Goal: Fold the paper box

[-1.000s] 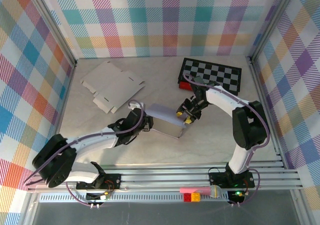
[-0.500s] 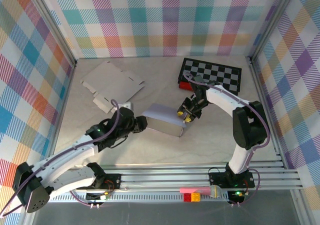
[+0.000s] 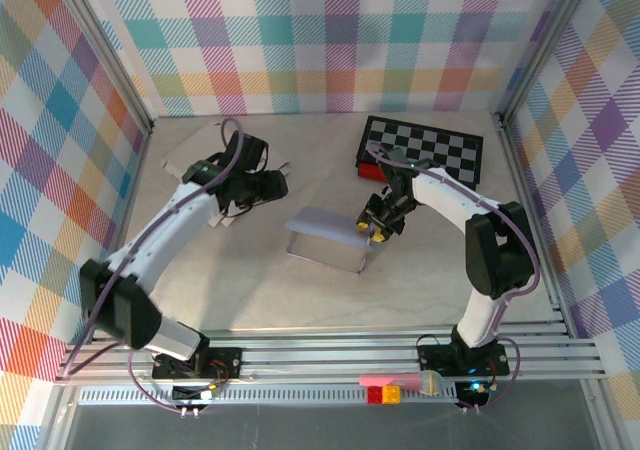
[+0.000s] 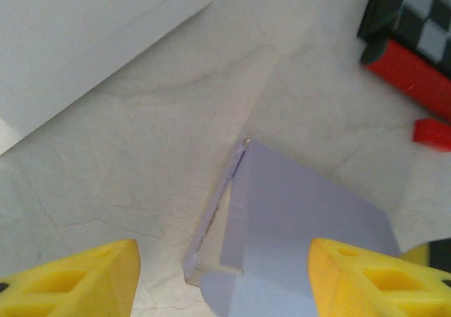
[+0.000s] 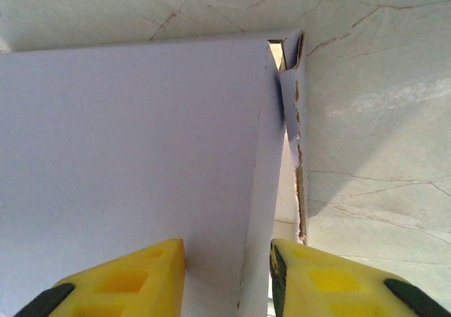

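The paper box [image 3: 328, 228], a half-formed lavender sleeve, stands near the middle of the table [image 3: 300, 300], a little right of centre. The right gripper [image 3: 374, 226] sits at its right end, its yellow fingers [image 5: 127, 278] straddling the end wall there; whether they actually pinch the cardboard cannot be told. The right arm rises from its base, elbows out toward the right wall and reaches back and left, with the wrist bent down onto the box. The left arm stretches far back and inward, and the left gripper [image 3: 268, 184] hangs with its fingers spread wide and nothing between them, beside the flat cardboard blank [image 3: 200, 155] and apart from the box. The surface is pale and marbled, enclosed by plaid walls [image 3: 330, 40], with a checkerboard [image 3: 430, 150] and a red block [image 3: 370, 172] at the back right. The box's long axis runs left to right, its right end slightly nearer the bases, and its open side faces them.
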